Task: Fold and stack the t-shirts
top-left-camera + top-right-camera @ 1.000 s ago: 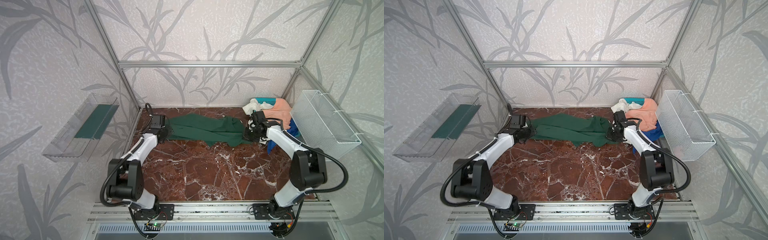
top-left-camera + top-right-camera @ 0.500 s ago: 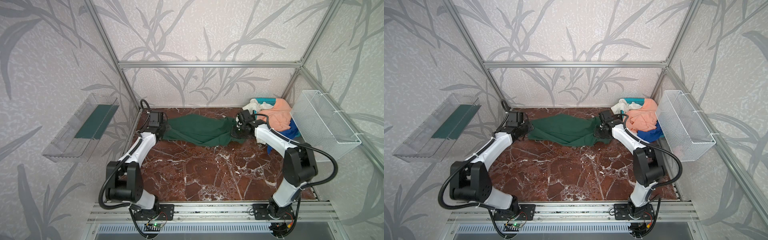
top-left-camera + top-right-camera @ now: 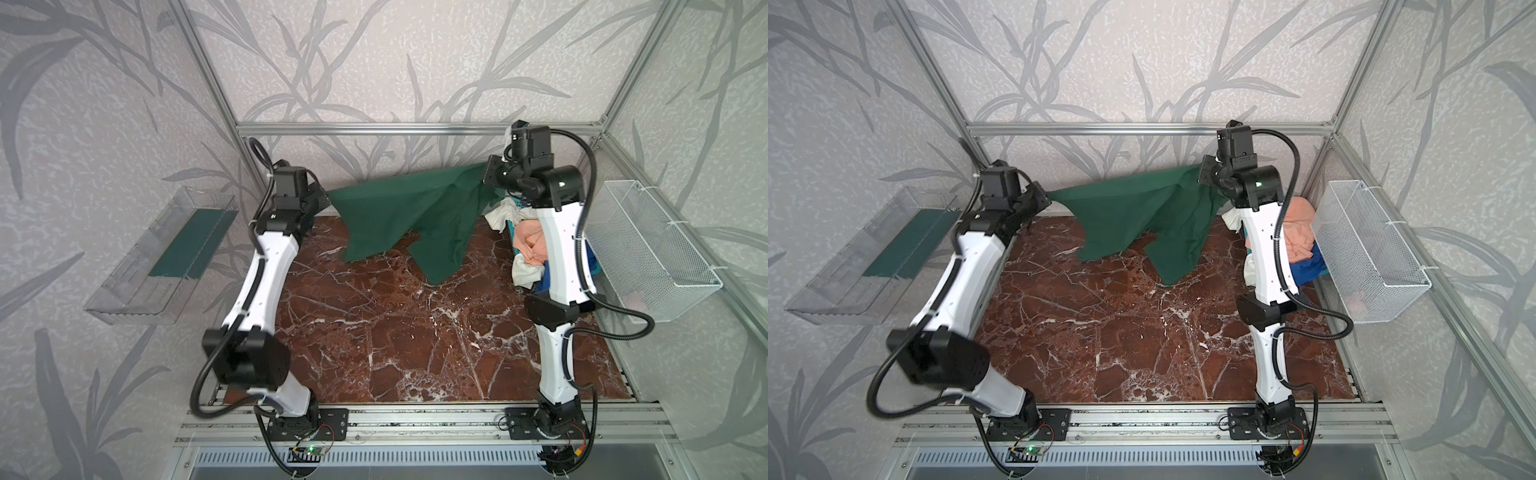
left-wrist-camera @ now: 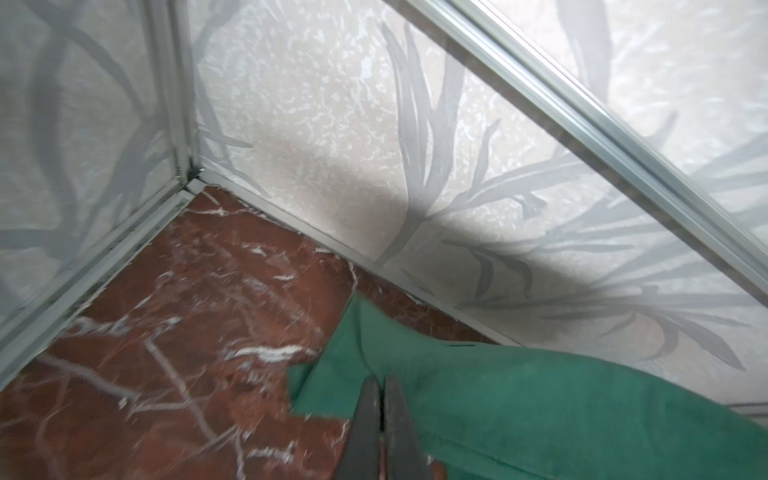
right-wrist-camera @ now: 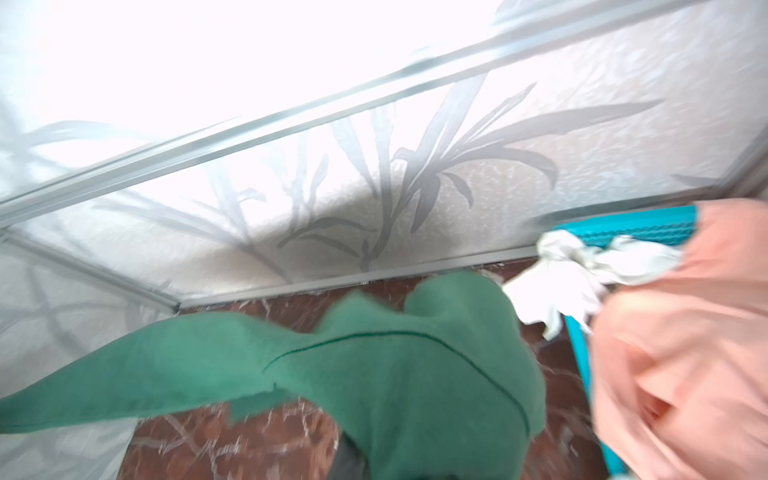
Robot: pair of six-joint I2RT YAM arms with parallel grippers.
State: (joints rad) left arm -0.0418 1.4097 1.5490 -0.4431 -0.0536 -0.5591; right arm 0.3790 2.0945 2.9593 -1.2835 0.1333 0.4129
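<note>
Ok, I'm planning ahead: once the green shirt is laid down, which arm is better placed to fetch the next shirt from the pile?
Right, probably: the pile lies close to the right gripper, while the left gripper is across the table. Both are shut on the green shirt now.

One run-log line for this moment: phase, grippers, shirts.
phase: green t-shirt held up, spread out | left gripper: shut on green t-shirt | right gripper: shut on green t-shirt | peach t-shirt: heaped on teal basket
</note>
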